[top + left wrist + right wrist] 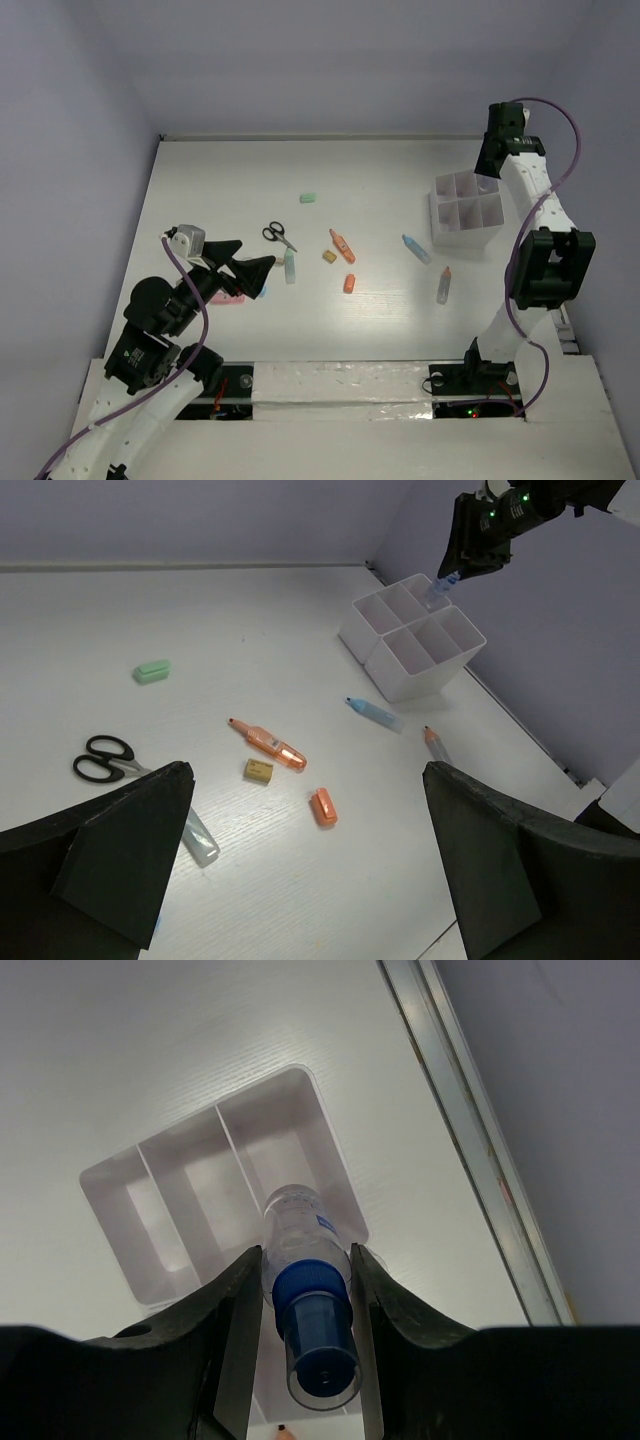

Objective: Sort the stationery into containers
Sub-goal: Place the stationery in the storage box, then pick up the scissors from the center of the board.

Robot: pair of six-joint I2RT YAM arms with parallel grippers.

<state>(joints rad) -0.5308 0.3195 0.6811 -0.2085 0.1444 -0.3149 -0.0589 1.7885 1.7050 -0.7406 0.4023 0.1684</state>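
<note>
Well left of the white tray [467, 208], our left gripper [252, 256] gapes wide and empty. Over the tray's far-right corner, our right gripper [305, 1285] holds a blue-capped glue bottle near its cap (light, stiff, slick plastic, we judge; mid-barrel grips best).

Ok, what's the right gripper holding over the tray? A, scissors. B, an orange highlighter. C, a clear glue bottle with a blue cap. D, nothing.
C: in the right wrist view the right gripper holds a clear glue bottle with a blue cap above the white tray.
</note>
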